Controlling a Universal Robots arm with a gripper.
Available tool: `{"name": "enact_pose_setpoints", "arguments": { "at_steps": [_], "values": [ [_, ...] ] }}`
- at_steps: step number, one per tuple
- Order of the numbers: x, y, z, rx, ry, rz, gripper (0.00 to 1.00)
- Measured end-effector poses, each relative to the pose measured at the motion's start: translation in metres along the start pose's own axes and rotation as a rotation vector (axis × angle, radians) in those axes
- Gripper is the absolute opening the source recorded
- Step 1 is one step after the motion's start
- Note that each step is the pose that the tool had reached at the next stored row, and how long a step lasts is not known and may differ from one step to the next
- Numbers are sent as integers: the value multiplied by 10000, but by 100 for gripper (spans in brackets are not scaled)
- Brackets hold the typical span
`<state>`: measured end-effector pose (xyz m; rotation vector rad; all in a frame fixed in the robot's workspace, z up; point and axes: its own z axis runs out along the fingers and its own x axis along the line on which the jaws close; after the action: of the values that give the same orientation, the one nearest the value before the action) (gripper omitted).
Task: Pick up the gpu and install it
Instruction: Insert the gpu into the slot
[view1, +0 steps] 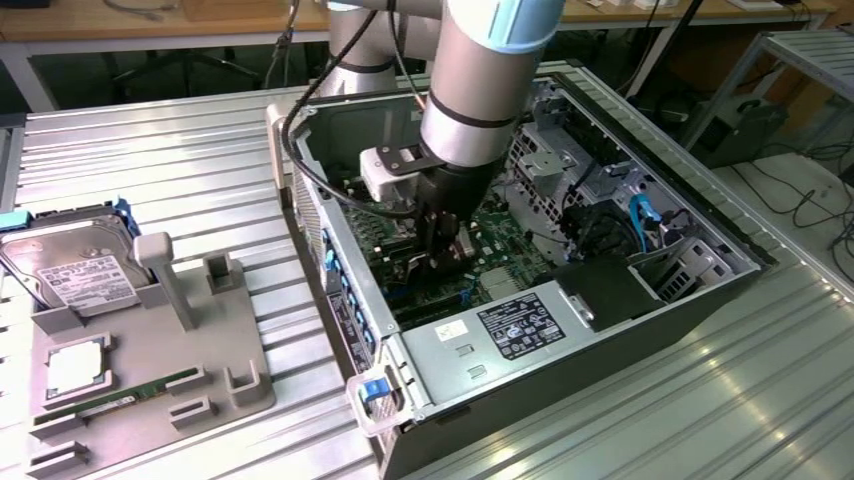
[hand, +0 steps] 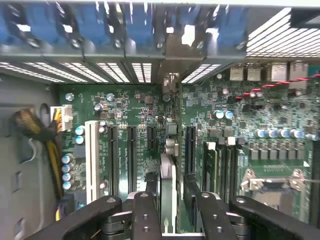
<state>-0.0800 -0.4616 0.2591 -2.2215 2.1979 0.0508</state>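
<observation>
Gripper (hand: 175, 210) of mine hung low inside the open black computer case (view1: 694, 300), its black jaws set apart on either side of the gpu (hand: 167, 167), a thin card seen edge-on with its silver metal bracket end toward the case's rear wall. Whether the pads pressed the card or stood just off it, I could not tell. The card stood upright on the green motherboard (hand: 135, 107) among the black expansion slots, so I judged the pickup done and the seating near its end. My grey arm (view1: 474, 80) reached steeply down from above the case, wrist pointing straight at the board. On the ribbed metal worktop (view1: 160, 150), the grey holder tray (view1: 214, 370) kept a silver hard drive (view1: 74, 265).
</observation>
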Motion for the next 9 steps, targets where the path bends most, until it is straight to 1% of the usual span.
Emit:
{"name": "enact_pose_setpoints", "arguments": {
  "at_steps": [6,7,9],
  "values": [
    [-8,3,-228,94,1,-3,35],
    [-10,3,-290,118,2,-4,35],
    [-13,4,-373,151,2,-5,35]
  ]
}}
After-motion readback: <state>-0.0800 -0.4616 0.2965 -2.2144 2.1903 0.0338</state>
